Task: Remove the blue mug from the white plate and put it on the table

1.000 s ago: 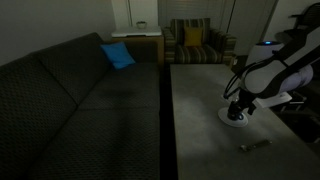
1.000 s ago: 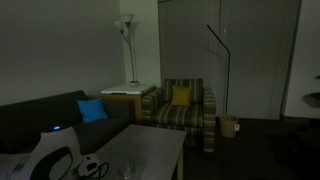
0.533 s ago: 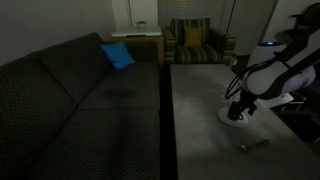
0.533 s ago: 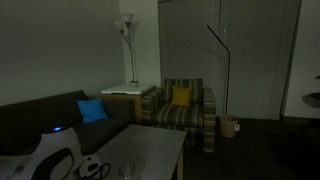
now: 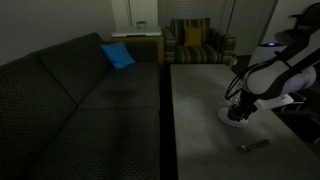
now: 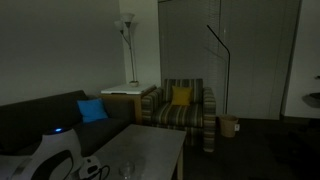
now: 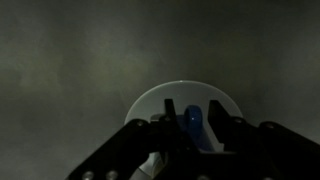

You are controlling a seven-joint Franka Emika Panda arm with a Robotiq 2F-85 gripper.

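Note:
The blue mug (image 7: 193, 122) stands upright on the white plate (image 7: 160, 100), seen from above in the wrist view. My gripper (image 7: 192, 106) is down over it with one dark finger on each side. A thin pale strip of plate still shows between the mug and the right finger, so the jaws are narrowed but open. In an exterior view the gripper (image 5: 238, 112) sits low over the plate (image 5: 226, 118) on the right side of the table (image 5: 200, 90) and hides the mug. The robot body (image 6: 50, 155) fills the lower left corner of an exterior view.
A slim grey stick (image 5: 256, 144) lies on the table, nearer the front than the plate. A dark sofa (image 5: 70, 100) with a blue cushion (image 5: 118, 55) runs along the table's left side. A striped armchair (image 5: 195, 42) stands beyond the far end.
The arm has stayed over the plate. The fingers have drawn in from wide apart to close beside the mug.

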